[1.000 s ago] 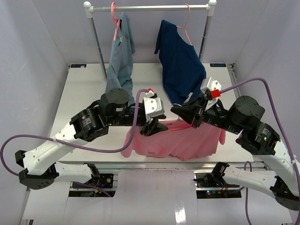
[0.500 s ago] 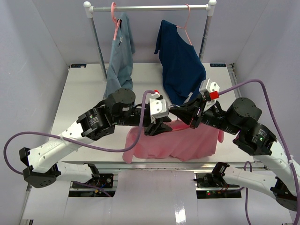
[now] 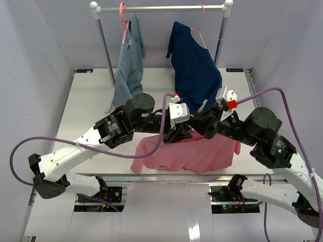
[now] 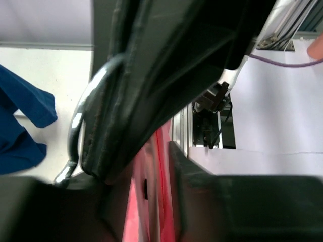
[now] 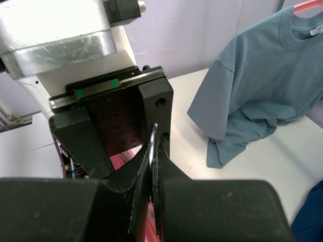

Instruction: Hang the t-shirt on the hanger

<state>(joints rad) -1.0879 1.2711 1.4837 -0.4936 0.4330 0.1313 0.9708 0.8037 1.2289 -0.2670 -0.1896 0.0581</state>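
The salmon-pink t-shirt (image 3: 186, 155) lies bunched at the table's near edge, its top lifted to both grippers. My right gripper (image 3: 202, 125) is shut on the thin metal hook (image 5: 154, 132) of the pink hanger (image 3: 196, 138); the hook stands pinched between its jaws (image 5: 154, 151). My left gripper (image 3: 180, 133) is right against the right one, closing on pink t-shirt fabric (image 4: 139, 201) beside the hanger's pink bar (image 4: 160, 171). The hook (image 4: 79, 121) curves round the right gripper's fingers (image 4: 151, 75) in the left wrist view. Most of the hanger is hidden under cloth and arms.
A rail (image 3: 161, 8) at the back holds a grey-blue shirt (image 3: 128, 65) and a navy shirt (image 3: 194, 70) on like hangers, both trailing onto the table (image 3: 86, 106). The navy hem hangs just behind the grippers. Purple cables (image 3: 272, 91) loop over both arms.
My left arm has swung right, bringing its gripper up against the right gripper. The right gripper has hardly moved.
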